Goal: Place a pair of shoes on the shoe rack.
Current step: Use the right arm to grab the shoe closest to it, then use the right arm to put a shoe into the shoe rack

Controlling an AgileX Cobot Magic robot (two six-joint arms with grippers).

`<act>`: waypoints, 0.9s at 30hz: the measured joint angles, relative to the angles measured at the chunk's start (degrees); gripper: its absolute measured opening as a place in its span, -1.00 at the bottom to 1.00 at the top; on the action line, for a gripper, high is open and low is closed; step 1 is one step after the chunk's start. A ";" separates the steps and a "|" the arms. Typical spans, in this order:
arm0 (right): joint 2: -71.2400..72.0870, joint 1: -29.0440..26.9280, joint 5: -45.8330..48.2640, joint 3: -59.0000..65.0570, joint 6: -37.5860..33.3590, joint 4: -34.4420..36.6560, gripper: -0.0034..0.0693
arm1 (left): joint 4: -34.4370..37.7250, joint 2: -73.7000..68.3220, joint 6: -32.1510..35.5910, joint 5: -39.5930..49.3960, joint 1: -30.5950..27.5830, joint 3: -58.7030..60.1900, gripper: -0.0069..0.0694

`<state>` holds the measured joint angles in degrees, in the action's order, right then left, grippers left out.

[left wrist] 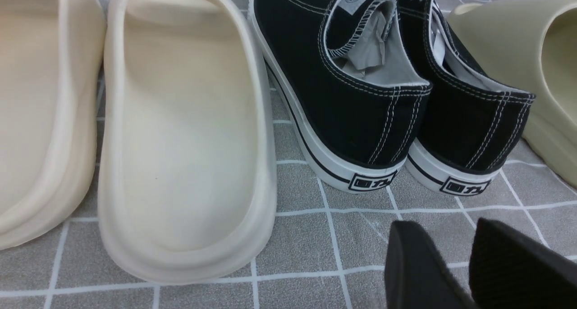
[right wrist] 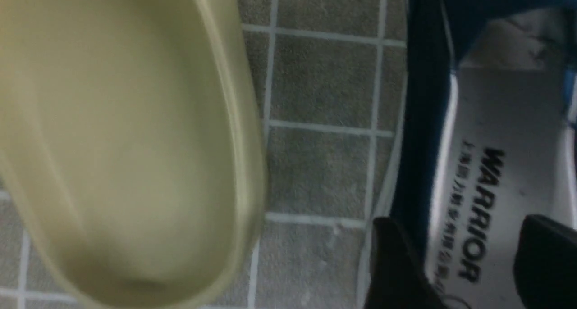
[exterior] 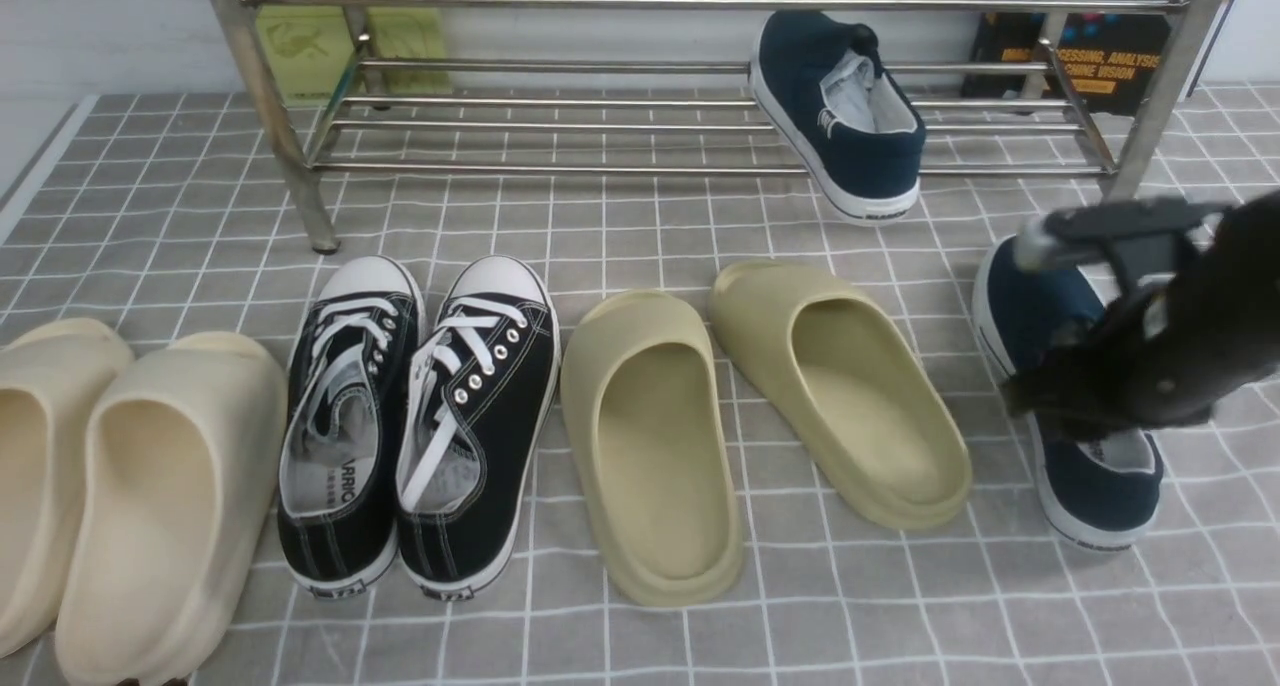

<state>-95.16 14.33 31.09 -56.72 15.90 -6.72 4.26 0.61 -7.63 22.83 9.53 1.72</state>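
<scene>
One navy-blue shoe lies tilted on the lower bars of the steel shoe rack, towards its right end. The other navy shoe stands on the mat at the far right, below the rack. My right gripper hangs over its opening. In the right wrist view that gripper is open and straddles the shoe's navy side wall: one finger is outside against the wall, the other is inside over the printed insole. My left gripper is open and empty, low over the mat behind the black sneakers' heels.
On the grey checked mat stand a pair of black lace-up sneakers, two olive slides and two cream slides at the far left. One olive slide lies close beside the floor shoe. Books stand behind the rack.
</scene>
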 joint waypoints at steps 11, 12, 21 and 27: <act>0.04 1.15 9.48 -4.91 3.54 -4.39 -0.83 | 0.02 0.00 0.00 0.00 0.00 0.00 -0.24; 1.13 1.31 11.56 -6.40 2.94 -4.14 -0.83 | 0.02 0.00 0.00 0.00 0.00 0.00 -0.24; 0.21 1.08 17.24 -24.19 -4.04 -3.38 -0.83 | 0.02 0.00 0.00 0.00 0.00 0.00 -0.21; -12.96 -0.41 16.03 -36.75 -4.88 -4.06 -0.83 | 0.02 0.00 0.00 0.00 0.00 0.00 -0.20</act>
<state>-108.12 13.92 47.12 -93.46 11.01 -10.79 4.28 0.61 -7.63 22.83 9.53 1.72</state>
